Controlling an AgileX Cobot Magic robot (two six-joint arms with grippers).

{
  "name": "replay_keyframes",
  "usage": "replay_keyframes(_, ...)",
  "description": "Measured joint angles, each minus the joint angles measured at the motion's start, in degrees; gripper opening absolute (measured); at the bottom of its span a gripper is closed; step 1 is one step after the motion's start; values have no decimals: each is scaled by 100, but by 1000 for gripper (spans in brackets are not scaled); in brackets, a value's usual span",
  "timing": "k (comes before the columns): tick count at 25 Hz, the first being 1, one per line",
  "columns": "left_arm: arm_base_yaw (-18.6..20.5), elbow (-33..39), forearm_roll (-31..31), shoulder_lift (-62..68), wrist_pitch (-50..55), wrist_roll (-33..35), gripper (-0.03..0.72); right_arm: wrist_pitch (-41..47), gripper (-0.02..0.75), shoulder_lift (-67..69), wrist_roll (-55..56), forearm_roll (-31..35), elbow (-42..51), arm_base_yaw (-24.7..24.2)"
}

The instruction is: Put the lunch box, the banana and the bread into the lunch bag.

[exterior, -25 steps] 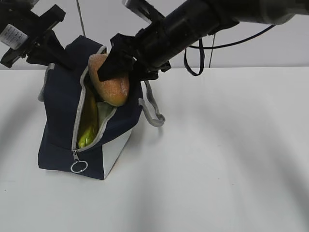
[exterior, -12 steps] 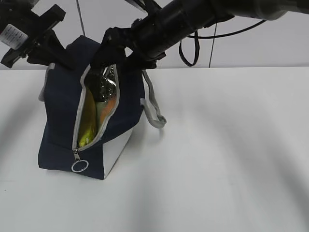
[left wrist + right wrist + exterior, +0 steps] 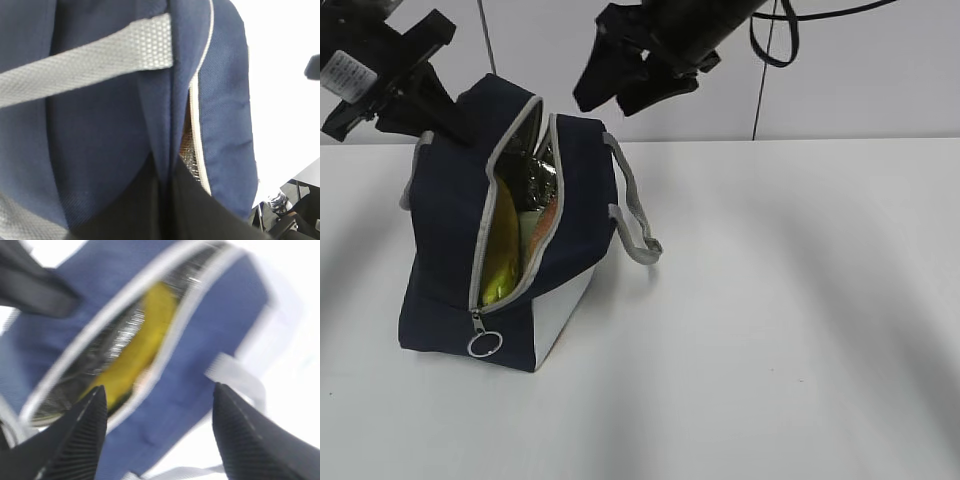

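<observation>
Ext. view, near to far: zipper ring pull (image 3: pixel 483 344) hangs at the near bottom end of the lunch bag (image 3: pixel 445 260), which stands on the table (image 3: pixel 770 320). Zip slot is parted and its long axis runs from the ring pull up toward 1 o'clock, ending at the bag's top edge.

Inside the slot: banana (image 3: pixel 500 255) lies lengthwise along that same axis, yellow against silvery lining. A bit of orange-brown just right of it looks like the bread (image 3: pixel 548 215), tucked low. Lunch box not visible; could be under them, can't tell.

Grey strap (image 3: pixel 632 215) droops off the bag's right side at 3 o'clock.

Far end: left claw (image 3: pixel 440 105) is clenched on the bag's top-left fabric at about 11 o'clock, holding the mouth up. Left wrist cam shows mostly navy cloth, strap and zip edge close up.

Right claw (image 3: pixel 620 75) is released, jaws apart, nothing in them, above the bag. From it the slot lies at 7 o'clock, below. Right wrist cam looks at a slant into the opening, banana beyond the two fingertips (image 3: pixel 75 440).

Judgement: right arm is nearer the opening.
</observation>
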Motion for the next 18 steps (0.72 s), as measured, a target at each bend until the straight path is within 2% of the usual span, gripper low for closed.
replay_keyframes(3,0,0,0,0,0,0,-3,34,468,0,386,-290,-10,-26)
replay_keyframes(18,0,0,0,0,-10,14,-3,50,457,216,947,-127,279,27)
